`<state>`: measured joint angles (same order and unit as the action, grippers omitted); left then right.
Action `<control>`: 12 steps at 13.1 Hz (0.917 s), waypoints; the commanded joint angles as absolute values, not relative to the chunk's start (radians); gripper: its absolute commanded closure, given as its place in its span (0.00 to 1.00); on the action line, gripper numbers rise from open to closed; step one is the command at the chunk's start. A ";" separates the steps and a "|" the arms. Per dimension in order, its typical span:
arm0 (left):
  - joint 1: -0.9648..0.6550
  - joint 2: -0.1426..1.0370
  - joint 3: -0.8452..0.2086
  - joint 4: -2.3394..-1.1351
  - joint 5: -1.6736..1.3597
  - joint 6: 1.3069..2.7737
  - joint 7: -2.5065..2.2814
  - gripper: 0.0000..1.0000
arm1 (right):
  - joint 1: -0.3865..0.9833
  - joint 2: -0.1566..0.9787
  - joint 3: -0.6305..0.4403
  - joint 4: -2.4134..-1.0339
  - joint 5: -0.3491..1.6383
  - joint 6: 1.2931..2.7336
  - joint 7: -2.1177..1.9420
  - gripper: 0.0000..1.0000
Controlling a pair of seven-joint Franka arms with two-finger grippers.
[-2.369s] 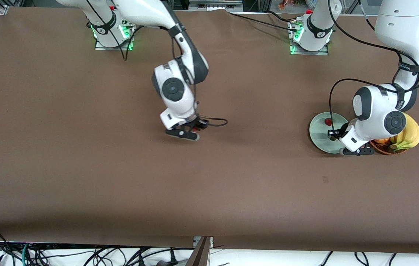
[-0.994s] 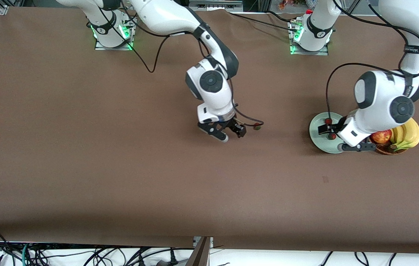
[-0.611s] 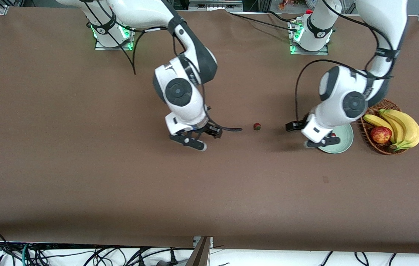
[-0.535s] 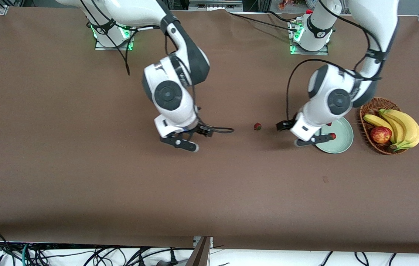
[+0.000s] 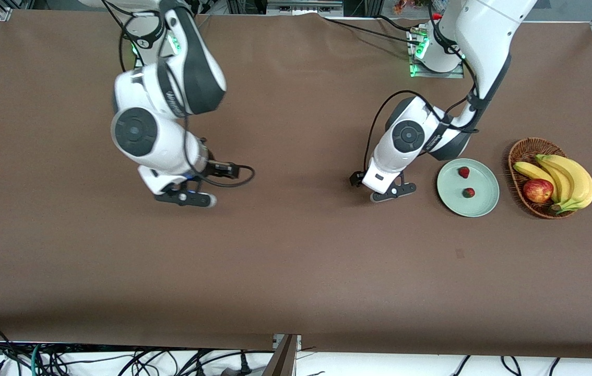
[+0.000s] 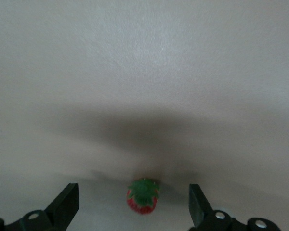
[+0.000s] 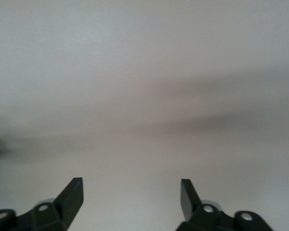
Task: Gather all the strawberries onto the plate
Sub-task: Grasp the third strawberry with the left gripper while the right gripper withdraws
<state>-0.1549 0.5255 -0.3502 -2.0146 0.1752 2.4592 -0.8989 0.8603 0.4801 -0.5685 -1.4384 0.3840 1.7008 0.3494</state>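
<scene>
The pale green plate lies toward the left arm's end of the table, beside the basket. Two strawberries lie on it, one farther from the front camera and one nearer. A third strawberry lies on the bare table in the left wrist view. It is hidden under the left hand in the front view. My left gripper is open and low over that berry, one finger on each side, not touching it. My right gripper is open and empty over bare table toward the right arm's end.
A brown wicker basket with bananas and a red apple stands beside the plate, at the left arm's end. Cables hang from both wrists.
My right gripper let a strawberry go mid-table and drew back toward its own end. My left gripper left the plate and came over that berry. The plate now shows uncovered.
</scene>
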 commanded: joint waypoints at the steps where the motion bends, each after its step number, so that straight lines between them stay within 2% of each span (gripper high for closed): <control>1: -0.164 0.561 -0.353 -2.005 0.245 2.479 -0.991 0.00 | 0.679 0.296 -0.410 -1.581 0.287 1.681 0.241 0.07; 4: -0.172 0.561 -0.354 -2.016 0.245 2.477 -1.000 0.00 | 0.469 0.182 -0.196 -1.638 0.146 1.651 0.239 0.01; 6: -0.181 0.561 -0.354 -2.017 0.245 2.473 -1.023 0.28 | 0.269 0.076 0.002 -1.725 0.071 1.652 0.239 0.01; 7: -0.183 0.561 -0.357 -2.017 0.245 2.468 -1.031 0.38 | 0.218 0.031 0.043 -1.753 0.060 1.646 0.239 0.01; 10: -0.187 0.561 -0.365 -2.017 0.245 2.465 -1.046 0.66 | 0.160 -0.038 0.048 -1.786 0.058 1.602 0.198 0.00; 12: -0.187 0.558 -0.367 -2.014 0.245 2.462 -1.049 0.73 | 0.141 -0.035 0.040 -1.783 0.055 1.601 0.141 0.01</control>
<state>-0.1836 0.5686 -0.3650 -2.0146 0.2175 2.4737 -1.0183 0.1811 -0.0160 0.0225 -1.7535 0.0704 1.5998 0.1930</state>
